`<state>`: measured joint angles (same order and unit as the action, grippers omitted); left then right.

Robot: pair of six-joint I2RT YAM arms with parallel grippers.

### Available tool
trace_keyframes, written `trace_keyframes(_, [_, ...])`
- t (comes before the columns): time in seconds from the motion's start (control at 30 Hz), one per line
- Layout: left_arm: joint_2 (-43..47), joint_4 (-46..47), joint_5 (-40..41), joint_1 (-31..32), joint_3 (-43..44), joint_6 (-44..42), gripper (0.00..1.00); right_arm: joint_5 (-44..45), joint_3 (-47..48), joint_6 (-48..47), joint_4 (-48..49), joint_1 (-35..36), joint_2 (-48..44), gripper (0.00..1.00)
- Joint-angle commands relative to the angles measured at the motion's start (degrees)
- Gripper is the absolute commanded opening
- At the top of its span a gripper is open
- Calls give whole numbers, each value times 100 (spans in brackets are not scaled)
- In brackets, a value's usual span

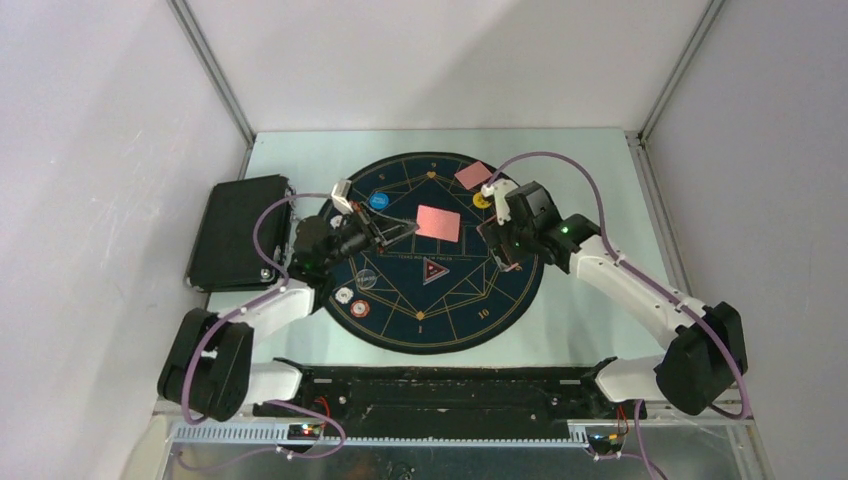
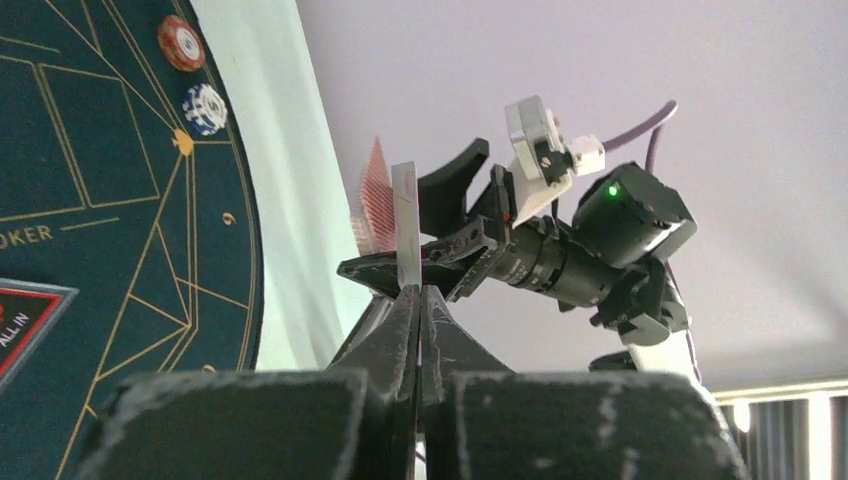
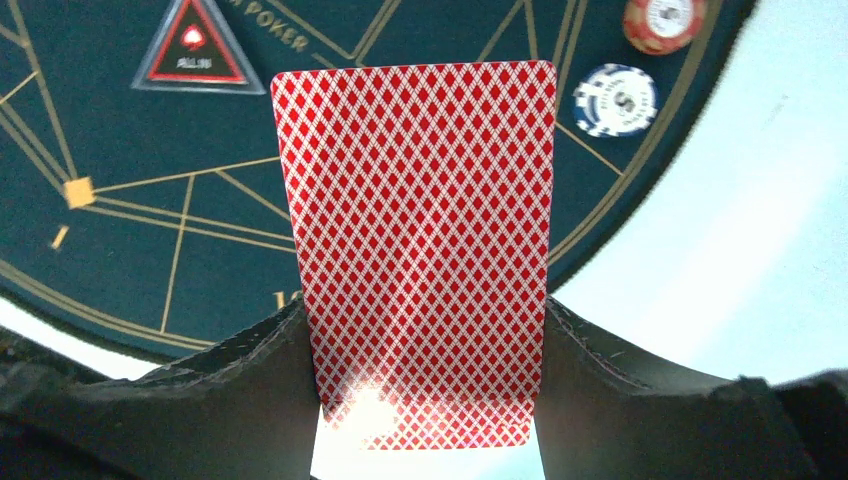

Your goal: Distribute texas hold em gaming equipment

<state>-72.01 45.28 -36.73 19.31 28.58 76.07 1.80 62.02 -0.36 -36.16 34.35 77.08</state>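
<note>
1. Top external view: the left claw (image 1: 398, 231) is clenched on the edge of a pink card (image 1: 438, 222), held over the dark round mat (image 1: 470, 300).
2. The right claw (image 3: 425, 340) grasps a red-backed card (image 3: 420, 230) by its long edges, above the mat.
3. A third card (image 1: 472, 174) lies at the mat's far rim.
4. A red triangular token (image 1: 434, 270) sits near the mat's middle, with a blue chip (image 1: 379, 200) and a yellow chip (image 1: 482, 200) on the far half.
</note>
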Motion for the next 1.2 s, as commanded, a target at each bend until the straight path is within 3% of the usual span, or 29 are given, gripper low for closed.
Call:
trace_keyframes(0.0, [-265,497,428,-111,392,99,0,594,106,352,171,-150,-235,0])
trace_keyframes(0.13, [-885,400,976,-127,899,-93,0,713,99,451,154,-283,-322,0])
trace_keyframes(0.3, [-2365,1155,1221,-113,1842,484,0,834,104,481,122,-306,-412,0])
trace_keyframes(0.4, [-3121,1063,1382,-68,2615,611,0,898,102,489,106,-327,-469,0])
trace_keyframes(0.57, [-3894,170,1906,142,3617,266,0,893,106,493,116,-374,-483,0])
trace_keyframes(0.8, [-5363,-372,2095,290,5249,576,0,884,105,469,126,-411,-452,0])
trace_keyframes(1.0, [-5747,-1337,2649,457,5955,123,0,869,101,445,136,-424,-437,0])
trace_keyframes(1.17, [-6330,-1602,2815,523,6298,399,0,881,97,441,102,-424,-434,0])
